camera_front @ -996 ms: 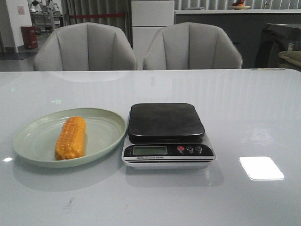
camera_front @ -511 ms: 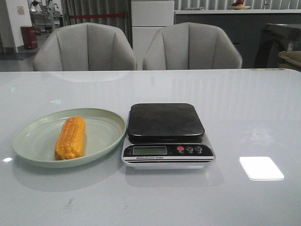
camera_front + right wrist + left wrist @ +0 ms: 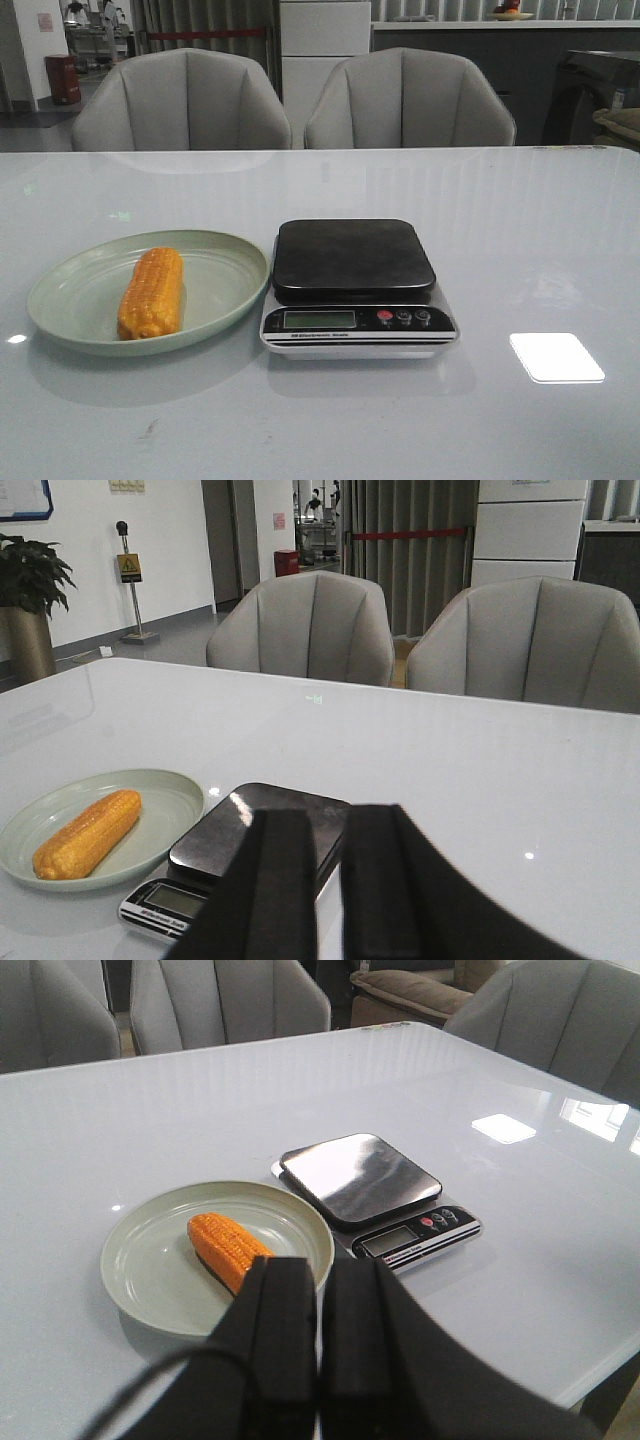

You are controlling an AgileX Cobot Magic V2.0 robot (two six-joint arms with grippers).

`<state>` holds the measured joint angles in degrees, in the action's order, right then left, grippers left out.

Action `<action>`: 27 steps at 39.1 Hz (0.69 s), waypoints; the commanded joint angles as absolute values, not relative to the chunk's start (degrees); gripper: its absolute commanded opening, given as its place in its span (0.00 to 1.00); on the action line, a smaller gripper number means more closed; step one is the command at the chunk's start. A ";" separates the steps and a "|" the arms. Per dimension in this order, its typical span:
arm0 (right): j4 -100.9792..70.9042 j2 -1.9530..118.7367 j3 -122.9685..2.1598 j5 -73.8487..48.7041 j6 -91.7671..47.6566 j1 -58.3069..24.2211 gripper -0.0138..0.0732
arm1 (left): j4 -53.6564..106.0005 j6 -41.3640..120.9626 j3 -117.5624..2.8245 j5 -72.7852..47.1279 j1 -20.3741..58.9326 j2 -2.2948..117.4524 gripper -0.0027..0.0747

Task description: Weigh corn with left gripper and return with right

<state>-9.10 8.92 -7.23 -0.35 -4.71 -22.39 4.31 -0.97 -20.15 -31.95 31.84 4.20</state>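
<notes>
The orange-yellow corn (image 3: 151,294) lies lengthwise on a pale green plate (image 3: 60,275) at the table's left. A kitchen scale (image 3: 352,255) with a bare dark platform stands right of the plate, touching its rim. Neither gripper shows in the front view. My left gripper (image 3: 321,1265) hangs above the table's near side, its black fingers pressed together and empty, with the corn (image 3: 228,1248) just beyond the tips. My right gripper (image 3: 330,815) is also empty, its fingers close together with a thin slit between them, back from the scale (image 3: 215,845) and the corn (image 3: 88,832).
The scale's display and buttons (image 3: 402,317) face the near edge. Two grey chairs (image 3: 180,100) stand behind the far edge of the glossy white table (image 3: 520,230). A bright light reflection (image 3: 556,357) lies at the right front.
</notes>
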 commanded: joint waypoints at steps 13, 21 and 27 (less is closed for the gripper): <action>-9.26 9.29 -8.76 3.19 -5.19 -22.09 0.36 | 4.63 -1.10 -21.77 -27.94 31.94 4.86 0.18; -9.26 9.29 -8.76 3.19 -5.19 -22.09 0.36 | 4.63 -1.10 -21.77 -27.94 31.94 4.86 0.18; -9.26 9.29 -8.76 3.19 -5.19 -22.09 0.36 | 3.26 -1.10 -18.99 -26.86 31.19 4.86 0.18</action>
<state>-9.10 8.92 -7.23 -1.26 -4.77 -22.39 4.09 -0.97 -18.69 -31.40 31.74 4.20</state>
